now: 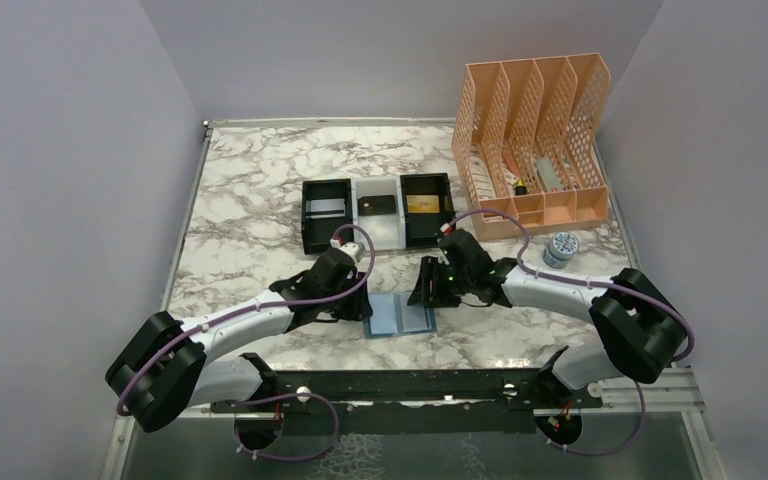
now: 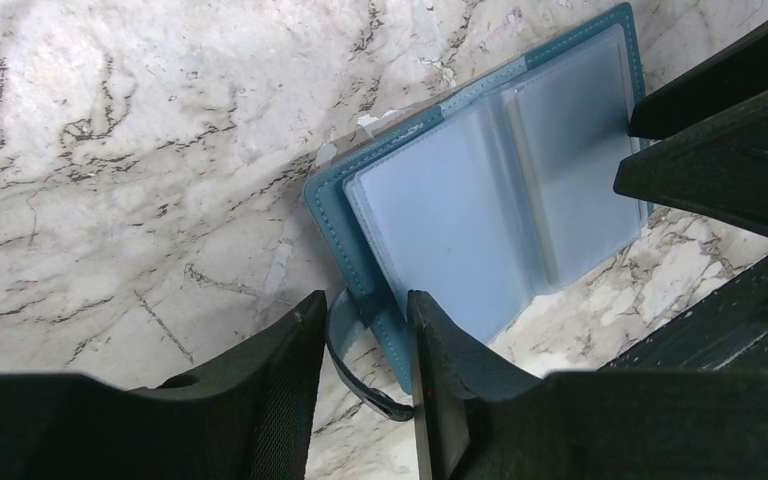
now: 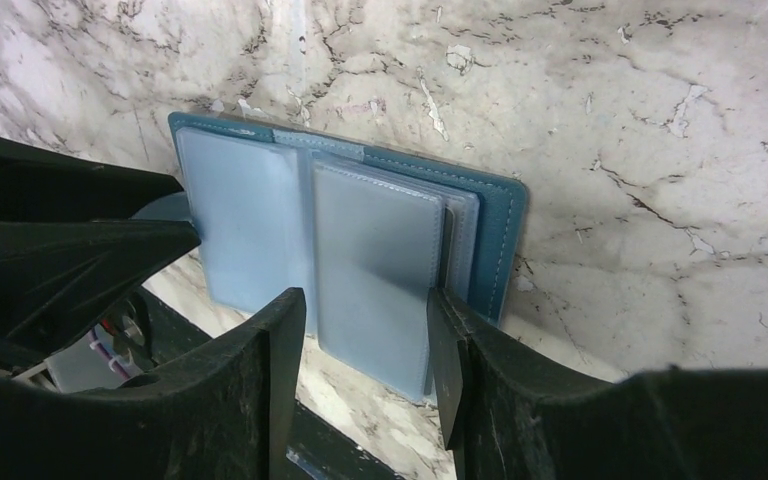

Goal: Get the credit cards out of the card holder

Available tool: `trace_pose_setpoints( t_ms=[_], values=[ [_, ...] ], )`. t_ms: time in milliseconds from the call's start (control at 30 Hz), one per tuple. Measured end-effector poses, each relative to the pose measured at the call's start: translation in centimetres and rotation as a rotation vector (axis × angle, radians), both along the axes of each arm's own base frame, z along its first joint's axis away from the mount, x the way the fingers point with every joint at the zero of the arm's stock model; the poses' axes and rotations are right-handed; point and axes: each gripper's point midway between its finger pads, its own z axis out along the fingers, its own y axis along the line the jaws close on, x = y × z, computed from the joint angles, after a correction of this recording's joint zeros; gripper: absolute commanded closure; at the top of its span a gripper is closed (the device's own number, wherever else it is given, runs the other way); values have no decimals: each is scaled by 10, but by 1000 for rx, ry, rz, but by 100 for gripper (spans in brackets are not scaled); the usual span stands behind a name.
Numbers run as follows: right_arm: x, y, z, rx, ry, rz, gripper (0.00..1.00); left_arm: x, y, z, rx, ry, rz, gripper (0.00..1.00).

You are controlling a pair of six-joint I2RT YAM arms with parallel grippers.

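Note:
The card holder (image 1: 400, 315) lies open and flat on the marble between my two grippers, its light blue panels (image 2: 480, 200) facing up. My left gripper (image 2: 365, 325) is open and straddles its left teal edge and dark strap loop (image 2: 345, 350). The right gripper (image 3: 365, 330) is also open. It stands over the near end of the right-hand panel (image 3: 375, 250), one finger at that panel's outer edge. The pockets look frosted and plain. Three credit cards lie in the tray behind: a silvery one (image 1: 327, 207), a black one (image 1: 375, 205) and a gold one (image 1: 422, 205).
The black-and-white three-compartment tray (image 1: 380, 238) sits just beyond the grippers. A peach mesh file organiser (image 1: 535, 140) stands at the back right with a small round tub (image 1: 561, 248) in front of it. The black base rail (image 1: 400, 385) runs along the near edge.

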Motion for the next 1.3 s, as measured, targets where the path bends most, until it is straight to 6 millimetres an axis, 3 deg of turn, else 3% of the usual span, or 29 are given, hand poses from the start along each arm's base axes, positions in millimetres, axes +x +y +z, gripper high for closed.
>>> trace_pose_setpoints(
  t_ms=[867,1300],
  values=[
    [-7,6,6,37,14,42,53,0,-1,-5,20,14,-18,70],
    [-10,-1,-3,-1,40,33,53,0,-1,-6,21,17,-20,70]
  ],
)
